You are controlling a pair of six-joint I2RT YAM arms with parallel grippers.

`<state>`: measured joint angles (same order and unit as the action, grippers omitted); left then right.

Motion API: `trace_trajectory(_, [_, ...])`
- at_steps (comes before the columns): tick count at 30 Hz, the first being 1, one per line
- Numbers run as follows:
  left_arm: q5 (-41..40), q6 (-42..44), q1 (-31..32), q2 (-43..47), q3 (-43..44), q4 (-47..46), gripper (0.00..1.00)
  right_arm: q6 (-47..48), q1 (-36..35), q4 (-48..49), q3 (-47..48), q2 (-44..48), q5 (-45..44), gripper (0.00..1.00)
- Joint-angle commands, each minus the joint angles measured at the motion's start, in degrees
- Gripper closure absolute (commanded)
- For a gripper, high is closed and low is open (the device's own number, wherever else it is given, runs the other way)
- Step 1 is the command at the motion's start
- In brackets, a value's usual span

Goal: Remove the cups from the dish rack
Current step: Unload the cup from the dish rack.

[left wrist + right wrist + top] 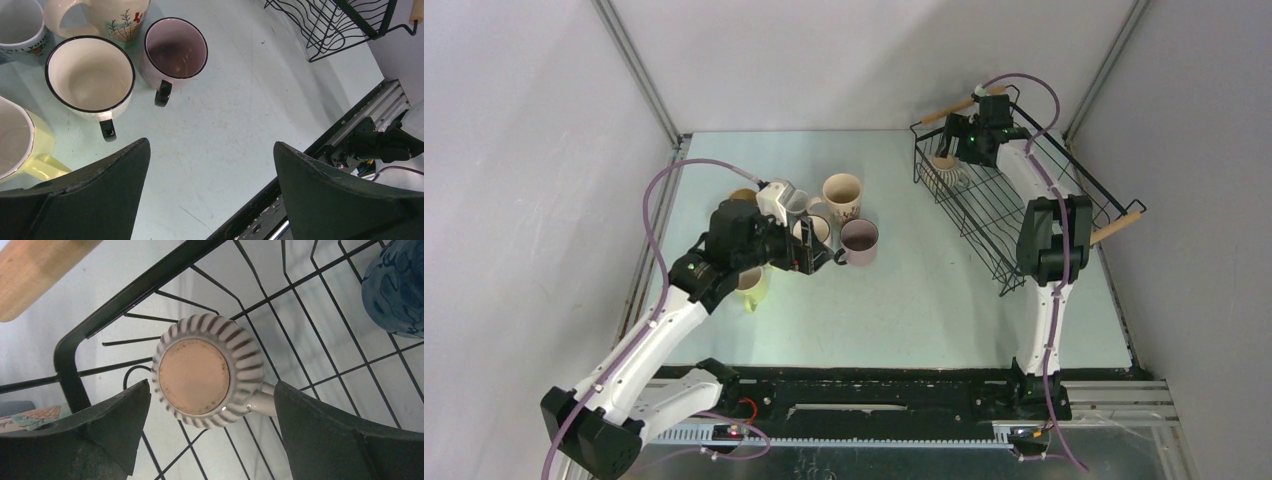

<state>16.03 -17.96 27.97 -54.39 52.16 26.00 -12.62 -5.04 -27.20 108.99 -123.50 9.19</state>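
Dish rack (984, 225): sitting at the far right of the worktop (924, 300).
Ribbed beige cup (206, 371): resting in the rack's corner, near a wooden handle (40, 275). The right claw (211, 386) is hovering over it, spread wide.
Dark blue cup (397, 287): lying in the rack nearby.
Left claw (211, 145): hanging wide and gripping nothing, above the worktop beside the mauve-pink cup (175, 50), cream cup (90, 75), floral cup (120, 17) and yellow-green cup (20, 145).

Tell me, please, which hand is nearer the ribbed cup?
Right. The right hand hangs directly over the ribbed cup in the dish rack; the left hand is across the table, above the mugs.
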Motion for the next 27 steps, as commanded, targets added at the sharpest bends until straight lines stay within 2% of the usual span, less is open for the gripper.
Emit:
trace_trajectory(1, [-0.5,0.6,0.2,-0.6,-1.5,-1.6,0.00,4.3,-0.9,-0.3,4.5,-2.1,-1.2,0.00])
trace_trajectory(17, [-0.2,0.5,0.2,-1.4,-1.6,-1.4,0.00,7.3,-3.1,-5.4,10.7,-7.5,-4.6,0.01])
trace_trajectory(27, [0.5,0.2,0.2,-1.8,-1.6,-1.4,0.00,1.3,-3.0,-11.4,11.0,-6.5,-16.1,0.08])
